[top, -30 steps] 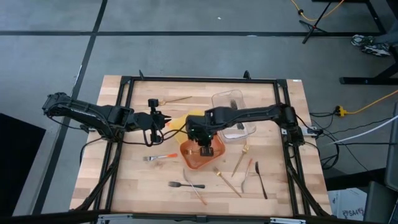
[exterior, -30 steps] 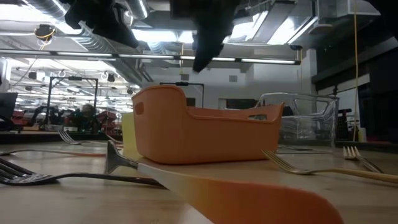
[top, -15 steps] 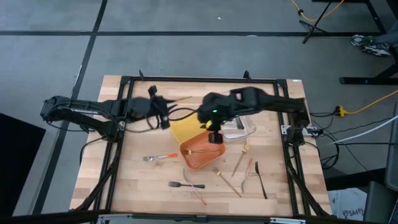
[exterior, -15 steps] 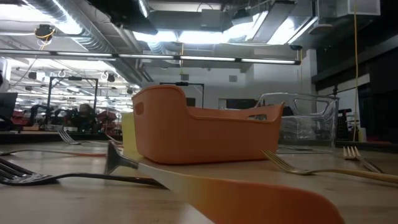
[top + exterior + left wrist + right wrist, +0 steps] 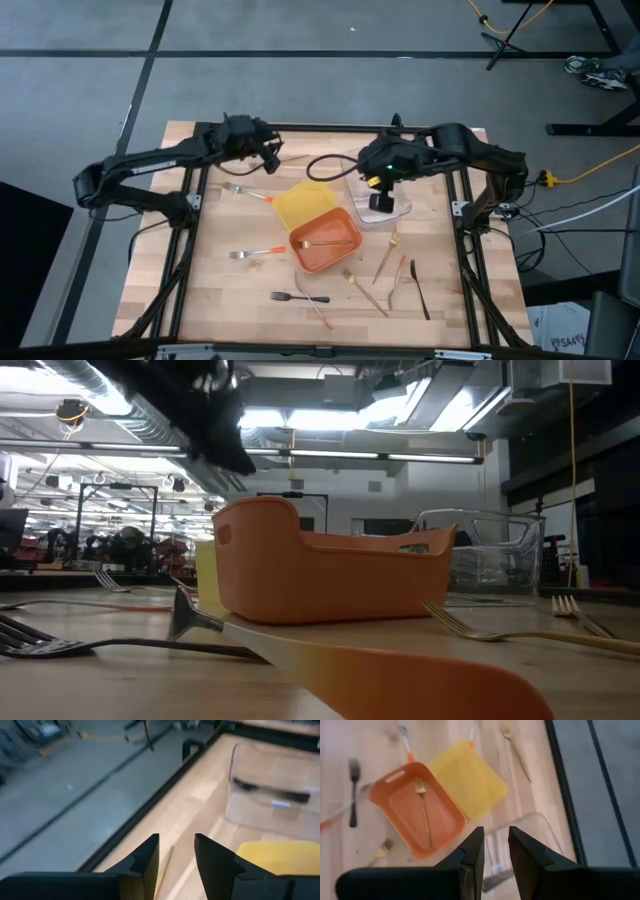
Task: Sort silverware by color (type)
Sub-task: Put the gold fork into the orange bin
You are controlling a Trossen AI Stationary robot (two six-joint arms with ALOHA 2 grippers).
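High view: left hand [image 5: 268, 152] at desk [image 5: 220, 290] 11 o'clock, over gold fork [image 5: 290, 158]; one gold fork lies in orange tray [image 5: 325, 243]. Yellow tray [image 5: 305, 205] beside it, clear tray [image 5: 372, 185] under right hand [image 5: 381, 200]. Loose silverware [image 5: 385, 275] at 5 o'clock.

Low view: orange tray matte moulded plastic, rounded corners; thin fork tines [image 5: 450, 622] in foreground.

Left wrist view: fingers [image 5: 145, 862] apart, nothing between.

Right wrist view: fingers [image 5: 470, 857] narrow gap, empty.

Judgement: between picks; next calls for descent on thin flat fork.
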